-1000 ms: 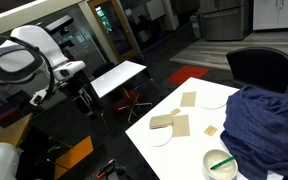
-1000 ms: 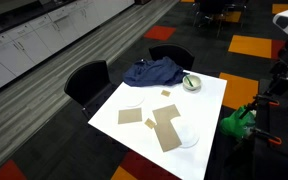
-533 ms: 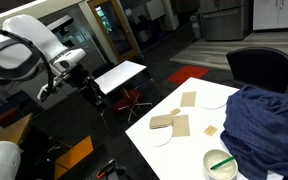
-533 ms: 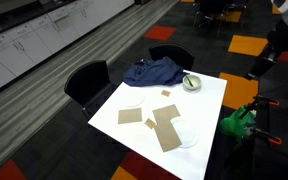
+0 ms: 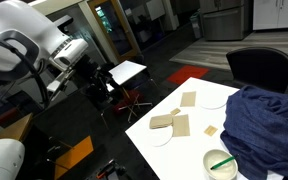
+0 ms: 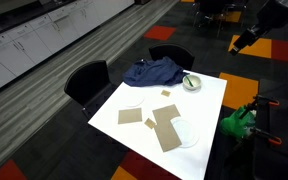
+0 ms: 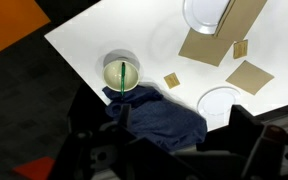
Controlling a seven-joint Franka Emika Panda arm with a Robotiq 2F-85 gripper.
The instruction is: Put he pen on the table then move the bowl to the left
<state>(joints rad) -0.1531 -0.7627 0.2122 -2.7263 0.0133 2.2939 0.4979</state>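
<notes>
Claw is spread wide, empty, well above the counter. Pen lies inside the bowl, at 11 o'clock of the blue cloth, so lift the pen out 1st, then shift the bowl.

White table — bowl, plates, cardboard pieces, blue cloth.

large white rectangular tabletop: smooth, matt | small round cream-white bowl: smooth, faintly glossy | thin green pen: smooth, plastic-looking | crumpled dark blue cloth: soft, matt, creased | flat tan rectangular pieces: matt, cardboard- or wood-like | rounded white robot arm shell: glossy plastic
</notes>
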